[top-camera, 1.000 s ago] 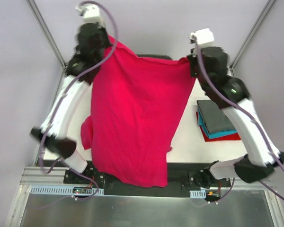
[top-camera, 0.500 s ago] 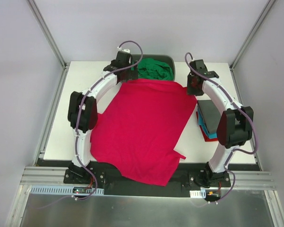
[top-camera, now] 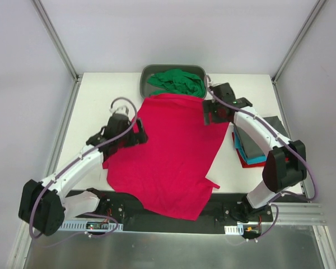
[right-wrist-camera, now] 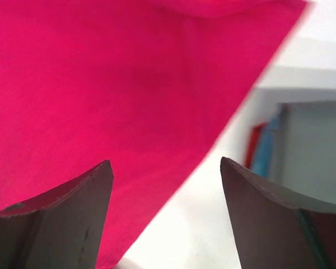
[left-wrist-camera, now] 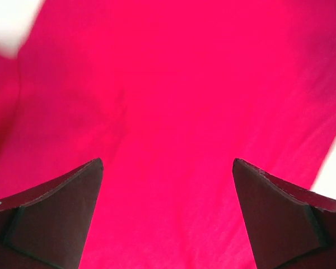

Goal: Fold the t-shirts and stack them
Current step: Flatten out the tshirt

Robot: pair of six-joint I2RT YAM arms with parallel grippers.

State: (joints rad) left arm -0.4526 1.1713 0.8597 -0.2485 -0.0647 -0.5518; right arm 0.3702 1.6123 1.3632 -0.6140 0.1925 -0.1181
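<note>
While the crimson-pink shirt (top-camera: 168,151) lies flat mid-table, hem hanging over the near edge, left gripper (left-wrist-camera: 167,162) and right gripper (right-wrist-camera: 165,162) hover over it, jaws wide, empty. Spread looks done; fold is next, needs side edges pinched. Bare table (top-camera: 95,101) left; folded stack (top-camera: 257,143) close right; green shirt (top-camera: 176,83) in tub (top-camera: 147,72) just beyond.

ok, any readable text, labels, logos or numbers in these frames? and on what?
No legible text in any view.
crimson-pink t-shirt, green t-shirt, folded stack, grey tub: plain, no print or label showing.
small boards at the arm bases: any markings are too small to read.
</note>
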